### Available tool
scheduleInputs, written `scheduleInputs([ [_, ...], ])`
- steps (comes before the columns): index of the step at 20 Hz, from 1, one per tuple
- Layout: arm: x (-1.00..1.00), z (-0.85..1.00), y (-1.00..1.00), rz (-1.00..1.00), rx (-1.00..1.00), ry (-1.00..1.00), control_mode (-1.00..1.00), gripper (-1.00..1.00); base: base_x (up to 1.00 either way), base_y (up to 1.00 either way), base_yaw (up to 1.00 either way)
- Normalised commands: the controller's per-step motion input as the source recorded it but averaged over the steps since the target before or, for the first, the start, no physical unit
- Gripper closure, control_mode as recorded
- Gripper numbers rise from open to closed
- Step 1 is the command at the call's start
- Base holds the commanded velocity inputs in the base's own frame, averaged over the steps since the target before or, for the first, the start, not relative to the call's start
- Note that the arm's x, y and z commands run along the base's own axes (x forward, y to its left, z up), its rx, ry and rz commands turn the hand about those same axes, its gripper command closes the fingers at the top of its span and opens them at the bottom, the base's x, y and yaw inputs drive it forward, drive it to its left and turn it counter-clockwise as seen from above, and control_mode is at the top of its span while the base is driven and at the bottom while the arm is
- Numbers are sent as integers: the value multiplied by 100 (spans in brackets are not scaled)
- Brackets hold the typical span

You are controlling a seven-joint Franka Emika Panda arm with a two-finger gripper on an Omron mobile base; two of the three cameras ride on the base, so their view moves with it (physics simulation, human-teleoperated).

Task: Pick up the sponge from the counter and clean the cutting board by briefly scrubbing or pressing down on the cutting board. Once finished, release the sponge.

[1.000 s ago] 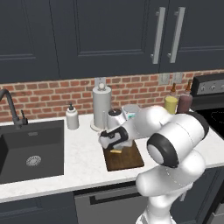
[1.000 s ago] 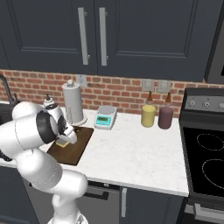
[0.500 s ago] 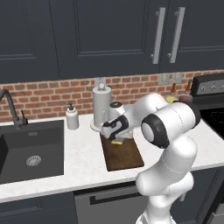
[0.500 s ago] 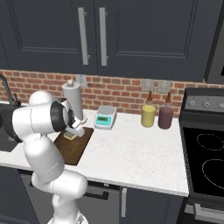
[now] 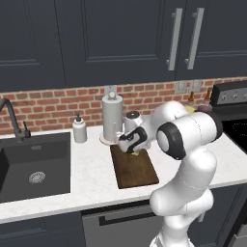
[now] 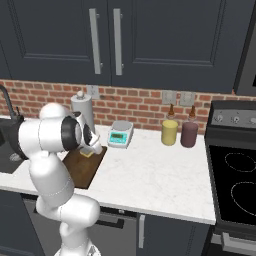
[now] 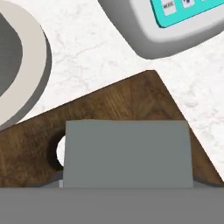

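Note:
The dark brown cutting board (image 5: 139,170) lies on the white counter (image 5: 91,169), its small round hole (image 7: 58,151) at the far end. My gripper (image 5: 132,146) hangs over that far end, shut on the sponge (image 5: 139,153). A bit of the sponge's yellow body shows under the hand. In the hand view its grey-green top (image 7: 127,153) sits close up and hides the fingertips, with the board (image 7: 127,100) right behind it. From the right base view the sponge (image 6: 88,152) is low on the board (image 6: 82,169); I cannot tell whether it touches.
A paper towel holder (image 5: 112,118) stands just behind the board, its round base (image 7: 30,65) close to the sponge. The white-and-teal scale (image 6: 120,134) sits to the right. A soap bottle (image 5: 79,130) and the sink (image 5: 34,164) lie left; two jars (image 6: 169,132) and the stove (image 6: 235,180) right.
The gripper has carried the sponge from the middle of the board toward its far end, close to the paper towel holder. The arm's elbow has moved forward.

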Motion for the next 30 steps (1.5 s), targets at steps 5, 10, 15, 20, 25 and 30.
scheduleInputs([
  [5, -33, -15, 0, 0, -5, -36, -100, 100, 0, 0, 0],
  [10, -50, -6, 0, 0, -4, -32, -100, 100, 0, 0, 0],
  [15, -33, 5, 10, 0, 0, 2, -100, 100, 0, 0, 0],
  [20, -23, 19, 24, 0, 0, 29, -100, 100, 0, 0, 0],
  [25, -14, 15, 18, 0, 0, 27, -100, 100, 0, 0, 0],
  [30, 1, 31, 1, 0, 0, 8, -100, 100, 0, 0, 0],
])
